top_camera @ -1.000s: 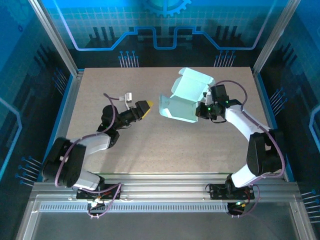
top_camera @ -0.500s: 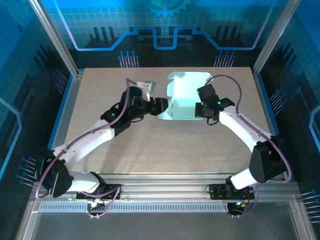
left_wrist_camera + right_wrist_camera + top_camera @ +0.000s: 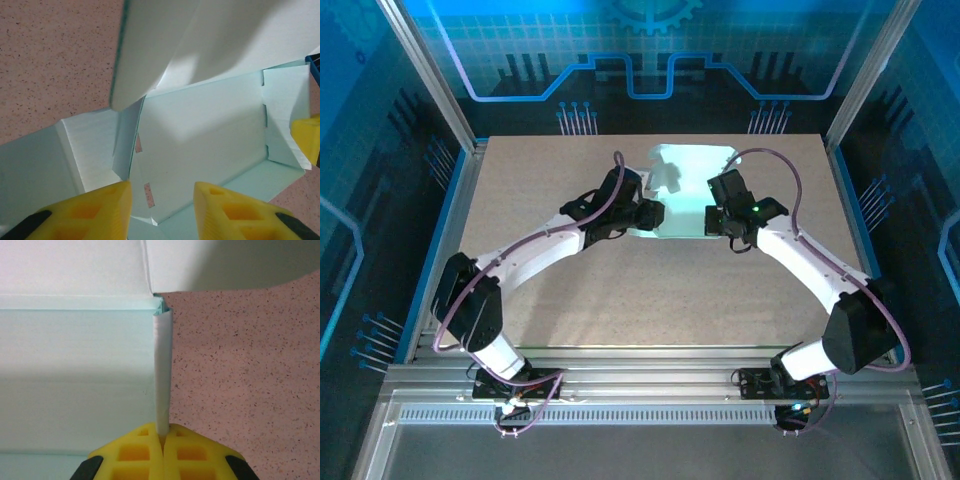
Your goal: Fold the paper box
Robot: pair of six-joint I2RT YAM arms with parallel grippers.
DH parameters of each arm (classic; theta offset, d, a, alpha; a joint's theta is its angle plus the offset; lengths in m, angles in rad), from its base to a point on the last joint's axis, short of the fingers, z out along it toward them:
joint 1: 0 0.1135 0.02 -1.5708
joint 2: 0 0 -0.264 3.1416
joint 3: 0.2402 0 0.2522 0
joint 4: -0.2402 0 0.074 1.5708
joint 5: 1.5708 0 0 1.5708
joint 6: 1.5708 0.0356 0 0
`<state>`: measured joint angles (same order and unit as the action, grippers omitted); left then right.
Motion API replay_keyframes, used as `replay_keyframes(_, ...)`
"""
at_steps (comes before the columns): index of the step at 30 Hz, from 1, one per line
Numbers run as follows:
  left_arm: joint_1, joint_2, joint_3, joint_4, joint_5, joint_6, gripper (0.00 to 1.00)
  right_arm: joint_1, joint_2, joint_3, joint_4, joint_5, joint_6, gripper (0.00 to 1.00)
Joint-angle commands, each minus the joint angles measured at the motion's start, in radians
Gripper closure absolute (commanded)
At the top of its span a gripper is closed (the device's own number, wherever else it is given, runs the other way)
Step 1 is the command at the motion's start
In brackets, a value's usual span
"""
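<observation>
On the table [image 3: 620, 290], left tool [image 3: 651, 213] and right tool [image 3: 161, 434] flank the paper box [image 3: 692, 190].

Speckled tan table [image 3: 620, 295] — the paper box [image 3: 688, 190] lies toward its far edge.

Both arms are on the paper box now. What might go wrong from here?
1. The right gripper is shut on just a thin upright flap of the paper box; a pull may tear it or slip off.
2. The left gripper has its jaws apart over a side wall near the tab slots; closing there could crease the wrong panel.
3. A raised flap stands beyond the left gripper and may drop.
</observation>
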<state>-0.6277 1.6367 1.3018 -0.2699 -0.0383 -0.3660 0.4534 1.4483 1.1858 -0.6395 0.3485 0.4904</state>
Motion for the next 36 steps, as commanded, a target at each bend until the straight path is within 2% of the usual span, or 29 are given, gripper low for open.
replay_keyframes(1, 0.0, 0.015, 0.048, -0.032, -0.048, 0.003, 0.63, 0.019, -0.019, 0.026, -0.009, 0.01, 0.011, 1.0)
replay_keyframes(9, 0.002, 0.02, 0.048, -0.034, -0.099, 0.01, 0.63, 0.021, -0.013, 0.024, 0.008, -0.016, 0.015, 1.0)
replay_keyframes(14, 0.001, -0.048, 0.007, -0.022, -0.142, 0.05, 0.59, 0.016, 0.0, 0.028, -0.006, -0.001, 0.007, 1.0)
replay_keyframes(24, 0.014, -0.054, -0.005, -0.048, -0.116, 0.063, 0.57, 0.014, 0.018, 0.031, 0.003, -0.02, 0.004, 1.0)
replay_keyframes(30, 0.014, 0.0, 0.008, -0.027, -0.083, 0.03, 0.65, 0.016, 0.008, 0.035, 0.004, -0.027, 0.008, 1.0)
replay_keyframes(36, 0.014, 0.027, 0.008, -0.01, -0.089, 0.023, 0.84, 0.015, 0.001, 0.035, 0.002, -0.029, 0.017, 1.0)
